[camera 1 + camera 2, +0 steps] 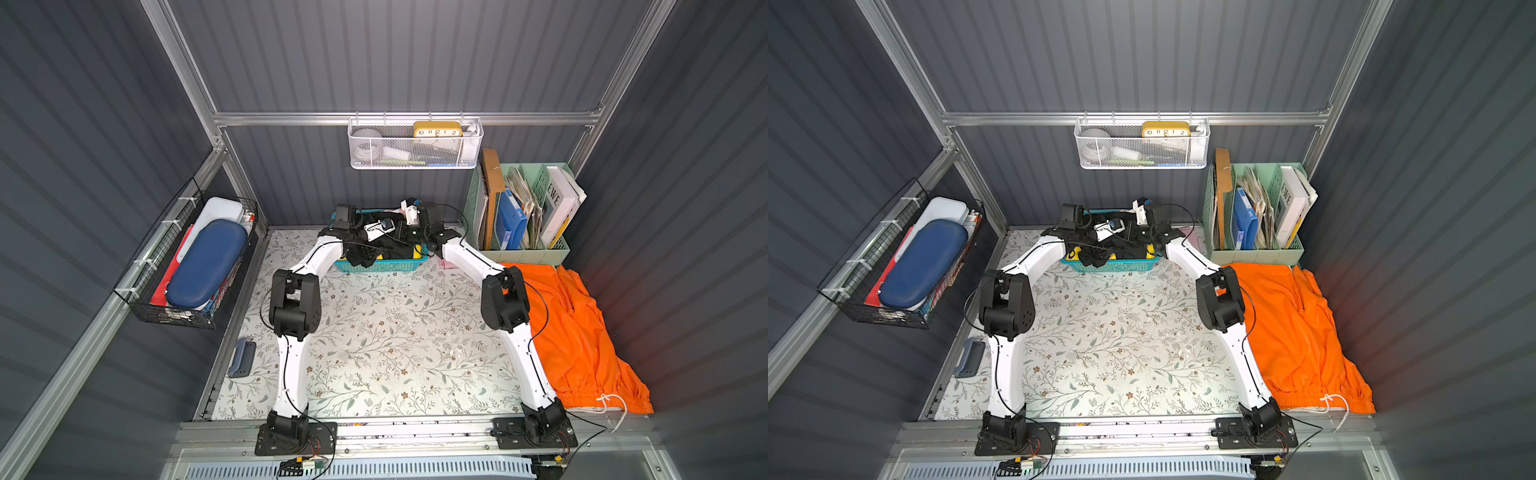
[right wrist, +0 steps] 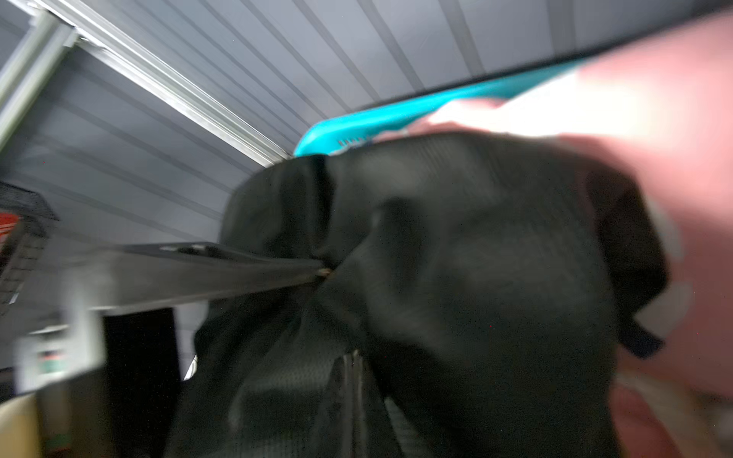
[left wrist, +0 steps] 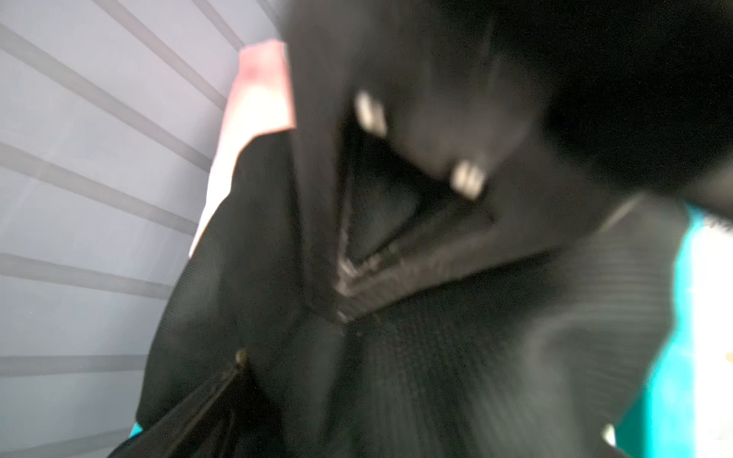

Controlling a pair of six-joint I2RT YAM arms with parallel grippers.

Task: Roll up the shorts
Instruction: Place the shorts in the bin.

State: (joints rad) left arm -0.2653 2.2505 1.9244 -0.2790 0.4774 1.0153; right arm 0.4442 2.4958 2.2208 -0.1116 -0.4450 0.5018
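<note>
left hand (image 1: 374, 244): over the teal basket at the far middle of the table. It is open: its wrist view shows one finger (image 3: 216, 390) standing well off to the side, with black mesh cloth spread in front of it and not pinched.
right hand (image 2: 352, 370): closed, fingers together. Black cloth bunches right at the fingertips, so it appears to grip the black shorts.
black shorts (image 3: 416, 376): at the basket, gathered between the two hands. A dark bar (image 2: 190, 273) reaches in and touches a pucker in the cloth.
orange shorts (image 1: 577, 332): rumpled along the right side of the table, well apart from both hands. The elastic waistband is at the near end, and a white drawstring (image 1: 611, 402) trails over the near edge.
teal basket (image 1: 386, 266): against the far wall, in the middle. A yellow cloth (image 1: 419, 249) shows at its right end, and a pink cloth (image 2: 654, 119) lies just beside the black shorts.
table (image 1: 374, 353): top patterned with leaves and flowers.
hidden: in both top views the wrists, cameras and cables cover the fingertips and most of the black shorts. The right arm crosses the left edge of the orange shorts.
hard to make out: both wrist views are smeared by blur. The left hand's second finger cannot be found. I cannot tell whether the dark mass over the basket's near rim is cloth or hand.
</note>
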